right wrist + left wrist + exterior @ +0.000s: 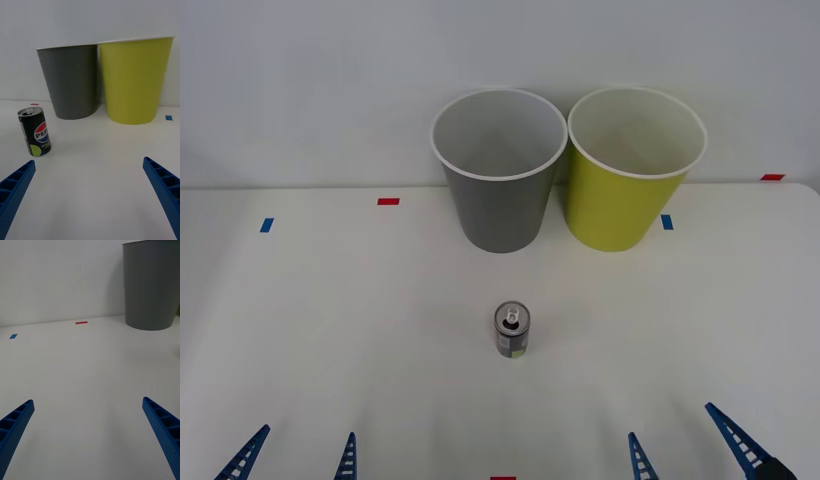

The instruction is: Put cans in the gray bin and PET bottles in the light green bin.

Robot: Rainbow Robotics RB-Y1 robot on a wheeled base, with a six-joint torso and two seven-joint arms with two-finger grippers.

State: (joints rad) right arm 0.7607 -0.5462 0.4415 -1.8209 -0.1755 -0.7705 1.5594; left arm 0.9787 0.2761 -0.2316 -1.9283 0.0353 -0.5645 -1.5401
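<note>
Label lettering on can (pixel 34 131) reads from right wrist.

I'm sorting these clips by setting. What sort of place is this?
Probably a lab test bench for a sorting trial, not a home: a bare white table against a plain wall, red and blue tape markers on it, and a gray bin, a light green bin and one can.

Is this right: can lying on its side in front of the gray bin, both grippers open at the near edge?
Not quite. The can stands upright, pull-tab top up, as the right wrist view shows. It is in front of the gray bin, and the left gripper and right gripper are open.
</note>
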